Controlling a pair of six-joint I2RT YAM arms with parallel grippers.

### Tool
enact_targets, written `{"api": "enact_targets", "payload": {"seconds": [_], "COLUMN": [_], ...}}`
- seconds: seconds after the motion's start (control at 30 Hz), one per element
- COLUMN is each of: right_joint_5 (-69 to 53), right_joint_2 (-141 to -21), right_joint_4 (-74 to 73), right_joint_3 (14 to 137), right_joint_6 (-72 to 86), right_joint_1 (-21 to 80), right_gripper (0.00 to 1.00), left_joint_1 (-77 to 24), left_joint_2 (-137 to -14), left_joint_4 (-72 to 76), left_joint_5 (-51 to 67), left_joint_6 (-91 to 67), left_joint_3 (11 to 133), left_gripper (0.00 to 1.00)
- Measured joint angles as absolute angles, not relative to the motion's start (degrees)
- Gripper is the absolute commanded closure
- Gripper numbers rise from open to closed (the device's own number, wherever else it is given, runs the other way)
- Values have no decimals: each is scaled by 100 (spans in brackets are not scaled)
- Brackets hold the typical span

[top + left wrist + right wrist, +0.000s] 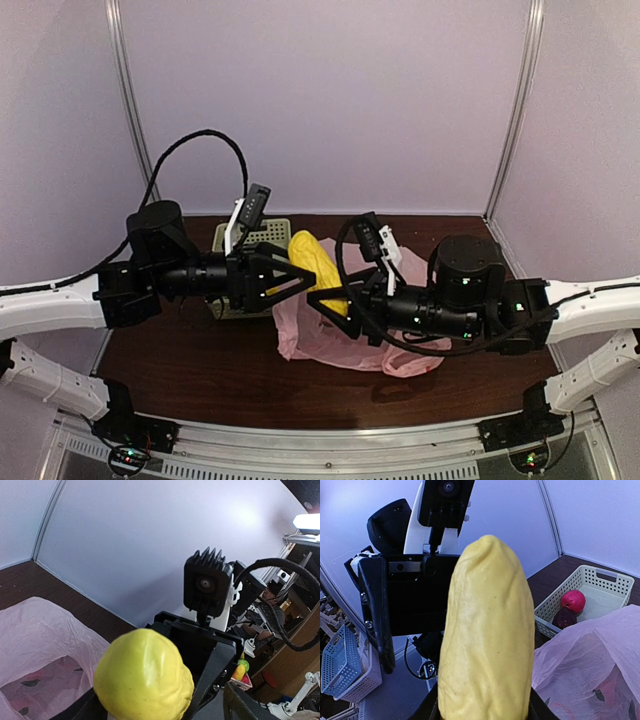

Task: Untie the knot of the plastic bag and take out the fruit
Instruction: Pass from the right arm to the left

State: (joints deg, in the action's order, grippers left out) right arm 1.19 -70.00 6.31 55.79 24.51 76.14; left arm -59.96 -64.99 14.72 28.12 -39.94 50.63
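Left gripper (300,275): jaws apart around the free end of the elongated yellow fruit (318,265). Can't tell if the pads touch it. Right gripper (340,302): jaws clamped on the other end, holding the fruit up off the table (200,370) between the two arms.

Pink plastic bag (335,345) lies crumpled and open on the table, just below and right of the fruit. Can't tell what's left inside.

Pale green basket (268,232) sits just left of centre, partly hidden by the left arm, with a red fruit (573,600) and a dark red fruit (565,617) in it.

Looks like a mid-air handover.

Risks:
- Right lets go before left has a firm bite, so the fruit drops onto the bag or rolls away.
- The fruit is smooth and tapered, so a pinch near the tip could squirt it out.
- The wrists are very close, so a small misalignment could knock them together.
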Motion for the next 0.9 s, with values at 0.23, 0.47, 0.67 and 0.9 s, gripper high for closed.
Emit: {"api": "enact_targets", "payload": {"seconds": [0.23,0.47,0.67,0.9], "right_joint_5": [75,27,27,97], "right_joint_2": [-7000,-7000,-7000,-7000], "right_joint_4": [762,773,790,779], "right_joint_3": [5596,5596,5596,5596], "right_joint_6": [2447,2438,2440,2467], "right_joint_1": [7627,7636,7651,7651], "right_gripper": [74,71,60,12], "left_joint_1": [-5994,-5994,-5994,-6001], "left_joint_2": [-6532,-6584,-6591,-6580], "left_joint_4": [1706,1761,1859,1909], "left_joint_5": [2781,2724,2705,2650], "left_joint_6": [-4158,-4261,-4344,-4342], "left_joint_3": [5035,5024,4987,4921], "left_gripper": [35,54,62,64]}}
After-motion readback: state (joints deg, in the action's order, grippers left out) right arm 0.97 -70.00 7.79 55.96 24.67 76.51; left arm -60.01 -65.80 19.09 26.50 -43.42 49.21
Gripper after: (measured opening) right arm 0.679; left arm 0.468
